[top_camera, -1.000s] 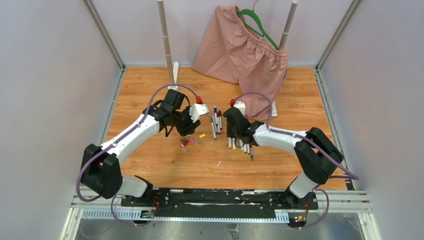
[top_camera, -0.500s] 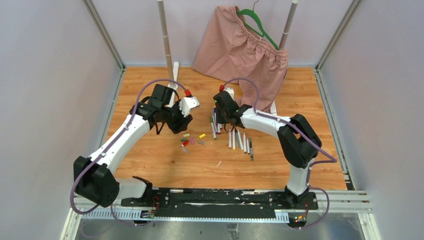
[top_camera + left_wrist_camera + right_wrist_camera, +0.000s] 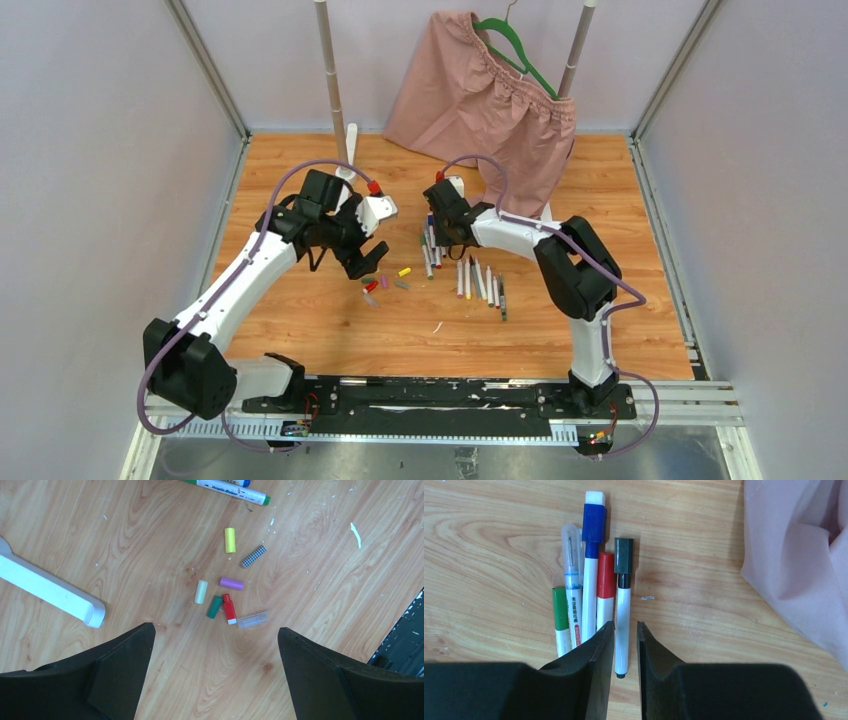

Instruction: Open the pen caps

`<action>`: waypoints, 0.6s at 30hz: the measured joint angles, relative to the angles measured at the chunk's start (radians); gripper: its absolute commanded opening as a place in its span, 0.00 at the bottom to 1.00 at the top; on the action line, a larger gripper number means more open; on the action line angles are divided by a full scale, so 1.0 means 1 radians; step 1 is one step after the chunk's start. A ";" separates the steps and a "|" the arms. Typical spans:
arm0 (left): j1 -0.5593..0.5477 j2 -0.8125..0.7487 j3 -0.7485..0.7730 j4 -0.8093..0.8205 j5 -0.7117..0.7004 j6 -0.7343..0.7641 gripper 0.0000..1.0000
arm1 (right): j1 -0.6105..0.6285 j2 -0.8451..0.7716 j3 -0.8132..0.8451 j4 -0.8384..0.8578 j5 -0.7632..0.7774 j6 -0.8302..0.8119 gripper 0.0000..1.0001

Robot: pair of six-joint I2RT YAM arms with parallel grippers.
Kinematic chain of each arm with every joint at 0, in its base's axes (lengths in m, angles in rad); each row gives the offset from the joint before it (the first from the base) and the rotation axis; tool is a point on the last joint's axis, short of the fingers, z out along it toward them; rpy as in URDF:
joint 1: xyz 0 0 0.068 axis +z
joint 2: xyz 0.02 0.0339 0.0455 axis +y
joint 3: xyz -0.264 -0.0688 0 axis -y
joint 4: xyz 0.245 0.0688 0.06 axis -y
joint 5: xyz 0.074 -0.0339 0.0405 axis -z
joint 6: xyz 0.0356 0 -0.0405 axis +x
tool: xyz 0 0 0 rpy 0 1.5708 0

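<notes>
Left gripper (image 3: 215,630) gapes over seven loose caps (image 3: 231,583) (one clear); right gripper (image 3: 625,626), narrowly parted, straddles one of five pens (image 3: 590,580).

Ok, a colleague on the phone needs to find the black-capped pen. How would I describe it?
Start at the pink cloth at the back of the table; beside it lies a row of five pens. Take the pen at the cloth end, next to the red-capped one. It alone has a black cap, and its barrel runs between the jaws of the right gripper.
</notes>
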 measured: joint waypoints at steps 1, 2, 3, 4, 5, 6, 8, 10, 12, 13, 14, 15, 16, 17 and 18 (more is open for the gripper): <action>0.000 -0.002 0.000 -0.001 0.002 0.001 1.00 | 0.000 0.006 0.005 -0.001 0.000 -0.004 0.27; 0.000 -0.002 0.000 -0.002 0.002 0.000 1.00 | 0.000 0.011 0.009 -0.001 0.000 -0.005 0.27; 0.000 -0.005 0.000 -0.002 0.002 0.001 1.00 | -0.001 0.019 0.012 -0.001 0.000 -0.008 0.27; 0.000 -0.008 0.000 -0.003 0.001 0.002 1.00 | -0.001 0.026 0.014 -0.002 0.000 -0.009 0.27; 0.000 -0.011 0.000 -0.004 0.001 0.002 1.00 | -0.002 0.034 0.015 -0.003 -0.001 -0.011 0.27; 0.000 -0.015 0.000 -0.005 0.001 0.003 1.00 | -0.002 0.037 0.018 -0.003 0.001 -0.012 0.27; 0.000 -0.024 0.000 -0.006 0.001 0.004 1.00 | -0.003 0.042 0.027 -0.003 0.001 -0.014 0.25; 0.000 -0.031 0.001 -0.006 0.001 0.004 1.00 | -0.004 0.045 0.028 -0.003 0.002 -0.015 0.18; 0.000 -0.038 0.001 -0.006 0.001 0.005 1.00 | -0.004 0.045 0.028 -0.003 0.005 -0.017 0.07; 0.000 -0.041 0.002 -0.006 -0.001 0.008 1.00 | -0.004 0.045 0.028 -0.004 0.005 -0.019 0.01; 0.000 -0.043 0.003 -0.007 -0.003 0.013 1.00 | -0.005 0.045 0.028 -0.004 0.005 -0.023 0.00; 0.000 -0.046 0.004 -0.007 -0.007 0.021 1.00 | -0.005 0.045 0.028 -0.003 0.007 -0.025 0.00; 0.000 -0.049 0.004 -0.006 -0.009 0.031 1.00 | -0.006 0.043 0.028 -0.005 0.006 -0.029 0.00; 0.000 -0.053 0.004 -0.008 -0.011 0.041 1.00 | -0.006 0.042 0.028 -0.006 0.006 -0.030 0.00; 0.000 -0.058 0.005 -0.008 -0.011 0.056 1.00 | -0.009 0.036 0.026 -0.009 0.000 -0.032 0.00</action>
